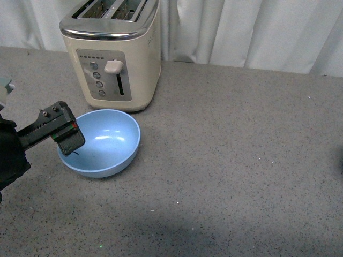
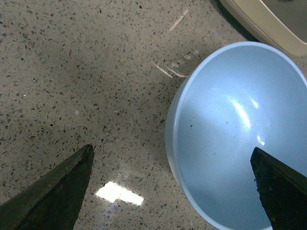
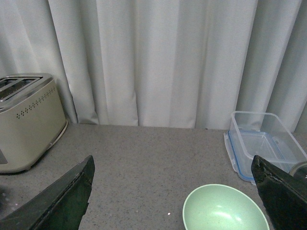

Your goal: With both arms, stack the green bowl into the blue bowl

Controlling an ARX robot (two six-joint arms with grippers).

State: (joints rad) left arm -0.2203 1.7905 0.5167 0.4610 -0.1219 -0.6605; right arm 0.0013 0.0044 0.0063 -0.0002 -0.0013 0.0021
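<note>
A grey speckled table [image 1: 241,160] runs back to a pale pleated curtain [image 3: 158,62]. A cream two-slot toaster [image 1: 115,53] with a chrome top stands at the table's far left. Just in front of it sits the blue bowl [image 1: 107,144], round, light sky-blue and matte. It is upright and empty, with faint dark specks and a bright glare inside. The green bowl [image 3: 225,211] shows only in the right wrist view. It is pale mint, smooth and empty, and rests on the table well apart from the toaster. Just beyond it stands a clear plastic container [image 3: 264,143] with a blue-edged rim. The left end effector [image 2: 171,151] is spread wide across the blue bowl's near rim, one finger over the inside and the other over bare table; contact cannot be judged. The right end effector [image 3: 172,160] also gapes wide and holds nothing, above the table on the near side of the green bowl.
</note>
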